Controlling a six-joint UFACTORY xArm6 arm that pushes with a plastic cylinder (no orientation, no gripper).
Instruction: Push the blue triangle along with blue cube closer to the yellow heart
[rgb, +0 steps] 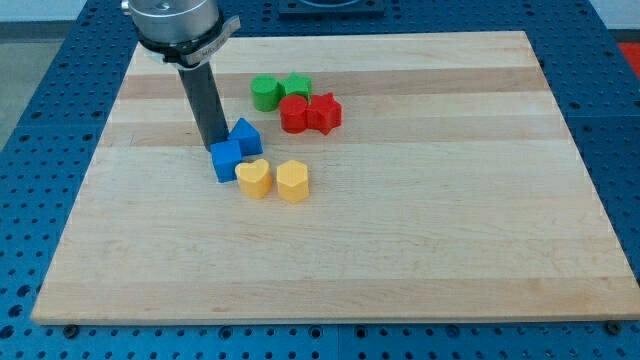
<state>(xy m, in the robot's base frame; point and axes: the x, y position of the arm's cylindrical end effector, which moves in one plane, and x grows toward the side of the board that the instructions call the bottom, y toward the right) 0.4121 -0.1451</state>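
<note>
Presently, my tip (213, 148) stands on the wooden board (420, 240) at the upper left edge of the blue pair, touching or all but touching both blocks. The rod carries no jaws and holds nothing; it can only shove.

Task items: the blue cube (226, 160) lies just at four o'clock from my tip, and the blue triangle (246, 136) just at two o'clock. The two blue blocks touch each other, the triangle at one o'clock from the cube. The yellow heart (255, 179) sits at four o'clock from the cube, its upper left edge touching or very nearly touching the cube's lower right corner.

Governing relation: tip, cube and heart fall roughly on one line running toward four o'clock, so a push along that line would bear on the cube first. The triangle stands off that line toward the view's top, with a small gap to the heart; in my judgement it is the block that has ground left to cover.

Other items noted: a yellow hexagonal block (293, 181) just beside the heart at three o'clock; two green blocks (281, 91) and two red blocks (310, 114) clustered near the view's top, apart from the blue pair.
</note>
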